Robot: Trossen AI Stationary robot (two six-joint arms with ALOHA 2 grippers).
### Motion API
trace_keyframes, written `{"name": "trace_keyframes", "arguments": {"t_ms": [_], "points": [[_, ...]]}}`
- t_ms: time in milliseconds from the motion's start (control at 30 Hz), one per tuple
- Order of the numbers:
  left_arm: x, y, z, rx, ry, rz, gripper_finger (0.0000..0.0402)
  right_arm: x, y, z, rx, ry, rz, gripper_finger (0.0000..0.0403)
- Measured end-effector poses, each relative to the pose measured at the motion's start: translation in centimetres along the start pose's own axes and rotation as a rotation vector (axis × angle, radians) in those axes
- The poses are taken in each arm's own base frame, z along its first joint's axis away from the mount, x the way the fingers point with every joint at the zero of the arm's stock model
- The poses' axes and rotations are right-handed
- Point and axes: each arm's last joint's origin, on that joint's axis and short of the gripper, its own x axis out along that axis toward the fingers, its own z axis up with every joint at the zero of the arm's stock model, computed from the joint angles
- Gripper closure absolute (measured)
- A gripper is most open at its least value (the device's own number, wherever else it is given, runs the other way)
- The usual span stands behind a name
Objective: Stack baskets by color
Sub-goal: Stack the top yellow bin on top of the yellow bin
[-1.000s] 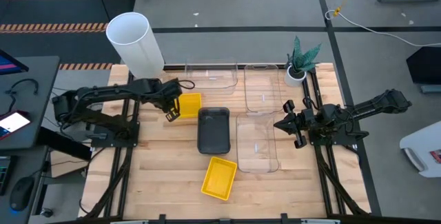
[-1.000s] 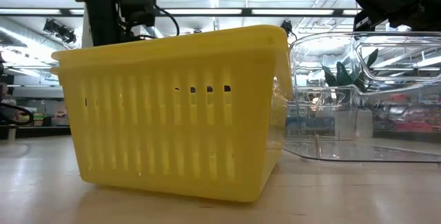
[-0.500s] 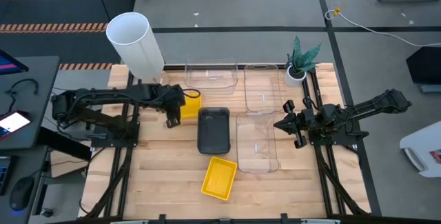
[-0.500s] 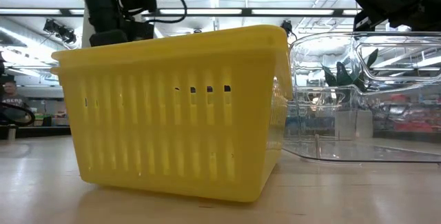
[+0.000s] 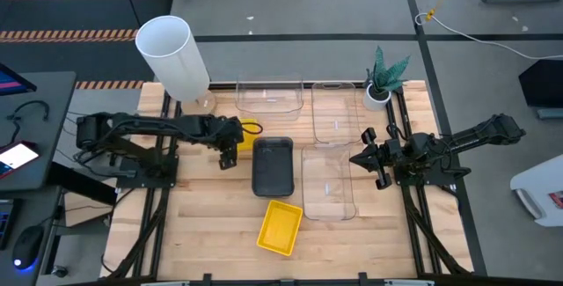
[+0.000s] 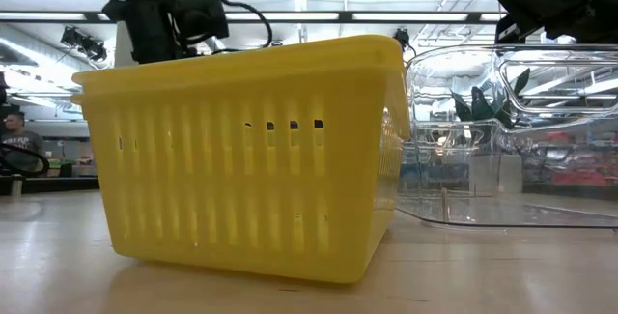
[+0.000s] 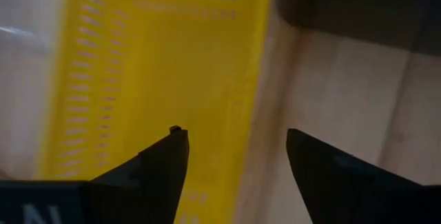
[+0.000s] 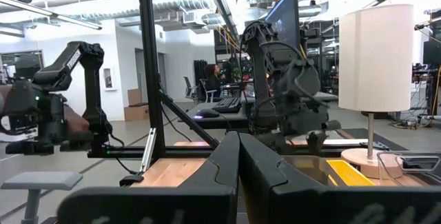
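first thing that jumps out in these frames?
The yellow basket filling the low view; from above it lies tilted at the table's front. Next, the tall white cylinder at the back left corner. The left end effector hangs open over a second yellow basket, beside the dark grey basket.

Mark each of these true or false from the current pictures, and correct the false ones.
1. The left gripper is open above a yellow basket. True.
2. The right gripper holds a clear basket. False: it is shut on nothing, beside the clear basket.
3. A dark grey basket sits near the table's middle. True.
4. The potted plant stands at the left edge. False: it stands at the far right corner.
5. A second yellow basket lies near the front edge. True.
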Motion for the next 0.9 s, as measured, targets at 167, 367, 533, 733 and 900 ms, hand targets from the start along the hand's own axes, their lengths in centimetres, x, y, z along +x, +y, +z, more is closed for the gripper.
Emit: {"name": "trace_keyframes", "arguments": {"t_ms": [167, 367, 533, 733, 900], "points": [[1.3, -0.3, -0.1, -0.016, 0.057, -0.035, 0.0176, 0.0, 0.0, 0.0, 0.000, 0.000, 0.000, 0.0386], [2.6, -0.5, -0.3, -0.014, 0.121, -0.053, 0.0208, 0.0, 0.0, 0.0, 0.000, 0.001, 0.000, 0.0386], [3.0, -0.5, -0.5, -0.012, 0.149, -0.053, 0.0246, 0.0, 0.0, 0.0, 0.000, 0.001, 0.000, 0.0386], [3.0, -0.5, -0.5, -0.058, 0.161, -0.041, 0.0311, 0.0, 0.0, 0.0, 0.000, 0.001, 0.000, 0.0386], [2.8, -0.5, -1.2, -0.095, 0.232, -0.031, 0.0385, 0.0, 0.0, 0.0, 0.000, 0.000, 0.000, 0.0386]]}}
